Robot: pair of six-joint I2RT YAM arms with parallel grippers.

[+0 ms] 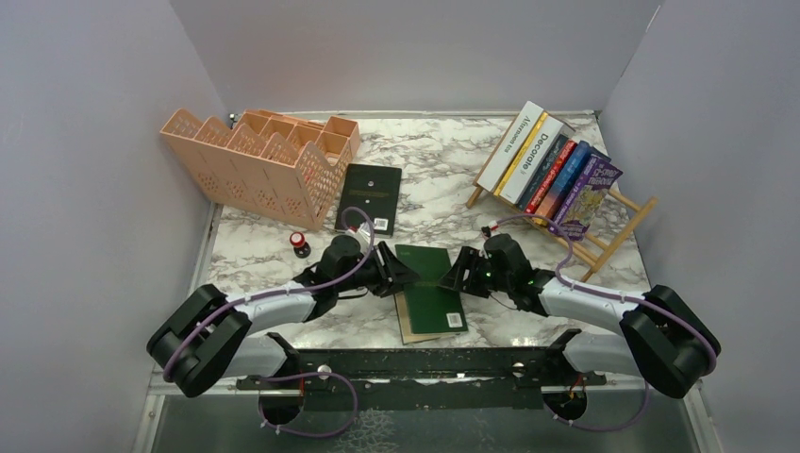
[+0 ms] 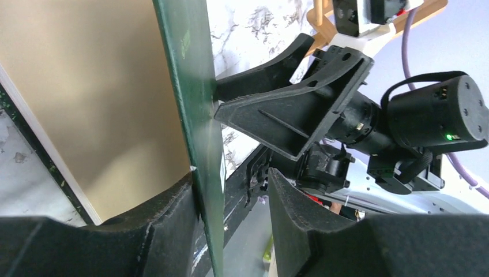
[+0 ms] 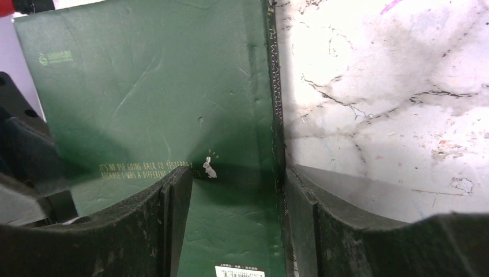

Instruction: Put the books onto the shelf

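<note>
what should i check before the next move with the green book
1. left gripper clamped on green book: not ok, one finger touches the cover, the other stands off.
2. right gripper grip: cannot tell, fingers straddle the spine edge.
3. free room on shelf: ok, bare slats beyond the purple book.
4. black book shelved: not ok, lies flat by the peach organizer.

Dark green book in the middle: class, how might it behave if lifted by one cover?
The dark green book probably flops: its cover looks thin edge-on in the left wrist view. Pale pages peeking out below suggest it may fall open. The creased, matte surface seems unlikely to slip.
</note>
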